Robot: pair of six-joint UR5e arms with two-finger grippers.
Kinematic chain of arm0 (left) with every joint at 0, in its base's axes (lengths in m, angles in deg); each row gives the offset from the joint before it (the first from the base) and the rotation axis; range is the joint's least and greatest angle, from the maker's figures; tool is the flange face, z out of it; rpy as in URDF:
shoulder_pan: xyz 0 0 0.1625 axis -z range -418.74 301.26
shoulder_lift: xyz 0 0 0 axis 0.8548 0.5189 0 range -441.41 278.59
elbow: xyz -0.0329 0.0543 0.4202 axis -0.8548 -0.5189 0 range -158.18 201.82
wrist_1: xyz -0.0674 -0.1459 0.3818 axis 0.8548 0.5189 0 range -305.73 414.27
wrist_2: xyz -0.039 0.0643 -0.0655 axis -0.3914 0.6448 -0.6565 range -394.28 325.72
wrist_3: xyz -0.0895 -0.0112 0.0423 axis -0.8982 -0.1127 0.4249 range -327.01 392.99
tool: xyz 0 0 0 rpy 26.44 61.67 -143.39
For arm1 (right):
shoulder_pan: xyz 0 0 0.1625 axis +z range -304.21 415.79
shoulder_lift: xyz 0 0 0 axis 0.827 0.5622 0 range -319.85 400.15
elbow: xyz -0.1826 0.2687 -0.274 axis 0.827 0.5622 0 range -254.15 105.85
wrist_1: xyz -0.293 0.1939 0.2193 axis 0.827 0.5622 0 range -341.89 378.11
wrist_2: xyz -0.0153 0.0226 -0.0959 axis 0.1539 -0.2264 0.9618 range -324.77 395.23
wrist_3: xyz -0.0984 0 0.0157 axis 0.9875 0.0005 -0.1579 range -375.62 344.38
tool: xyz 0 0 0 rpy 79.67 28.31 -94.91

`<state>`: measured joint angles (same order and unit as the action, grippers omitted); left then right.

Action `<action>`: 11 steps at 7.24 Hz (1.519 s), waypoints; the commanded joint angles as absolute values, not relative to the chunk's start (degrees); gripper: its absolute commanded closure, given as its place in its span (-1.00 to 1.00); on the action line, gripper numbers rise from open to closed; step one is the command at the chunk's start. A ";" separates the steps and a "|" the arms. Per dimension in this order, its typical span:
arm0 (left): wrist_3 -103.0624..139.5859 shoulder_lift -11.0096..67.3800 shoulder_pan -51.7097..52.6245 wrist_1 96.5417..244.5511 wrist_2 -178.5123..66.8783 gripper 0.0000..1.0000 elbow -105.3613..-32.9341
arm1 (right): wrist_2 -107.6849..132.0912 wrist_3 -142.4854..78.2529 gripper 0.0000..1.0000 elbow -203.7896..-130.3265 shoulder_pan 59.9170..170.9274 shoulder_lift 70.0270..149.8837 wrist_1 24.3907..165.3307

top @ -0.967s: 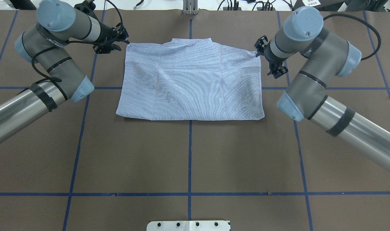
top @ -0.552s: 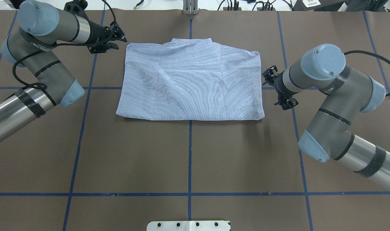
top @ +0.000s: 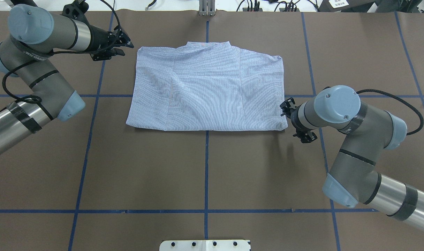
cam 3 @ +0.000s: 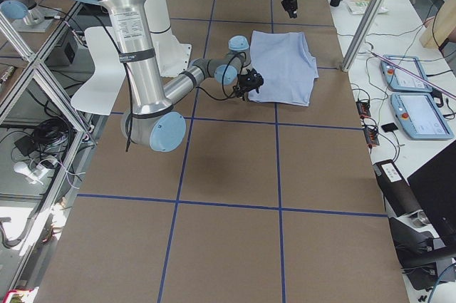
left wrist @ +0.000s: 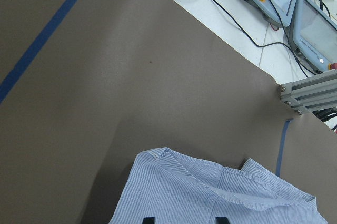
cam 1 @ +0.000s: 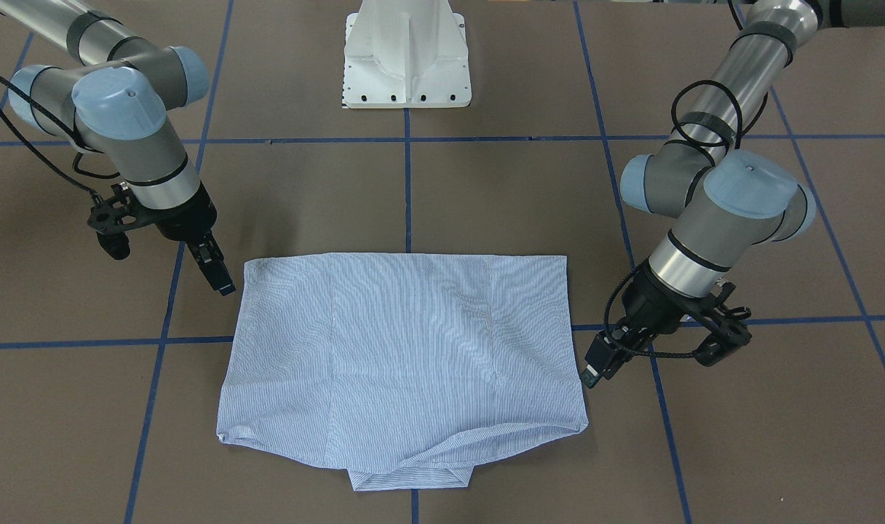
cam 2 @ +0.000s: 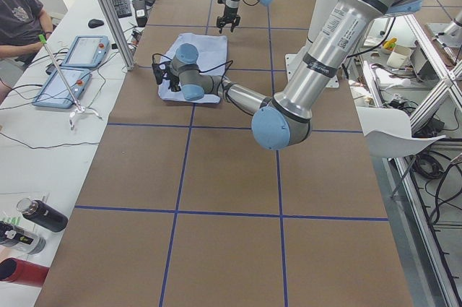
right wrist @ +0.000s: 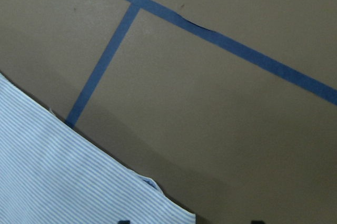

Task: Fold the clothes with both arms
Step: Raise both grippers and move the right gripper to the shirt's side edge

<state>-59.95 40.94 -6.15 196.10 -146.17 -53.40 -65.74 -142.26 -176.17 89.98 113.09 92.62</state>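
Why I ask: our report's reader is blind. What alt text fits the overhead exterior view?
A light blue striped shirt, folded into a rough rectangle with its collar at the far edge, lies flat on a brown table crossed by blue tape lines. The left claw hovers off its far left corner; the right claw hangs beside its near right corner.

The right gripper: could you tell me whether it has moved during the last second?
Yes. In the overhead view the right gripper has come toward the robot beside the shirt, crossing the blue tape line.
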 commanded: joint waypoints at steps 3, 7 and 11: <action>-59.82 39.62 -6.18 196.03 -146.17 0.05 -53.76 | -65.23 -142.44 -0.49 -173.83 89.28 111.17 92.73; -56.48 39.44 -6.18 195.60 -146.08 0.05 -53.68 | -65.15 -142.35 -0.33 -170.66 89.71 108.70 92.73; -56.48 39.44 -6.09 195.51 -146.17 0.05 -53.77 | -65.58 -142.09 1.00 -171.18 90.33 108.70 92.82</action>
<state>-56.48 39.46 -6.10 195.52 -146.16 -53.80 -65.34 -142.25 -170.93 90.20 108.77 92.75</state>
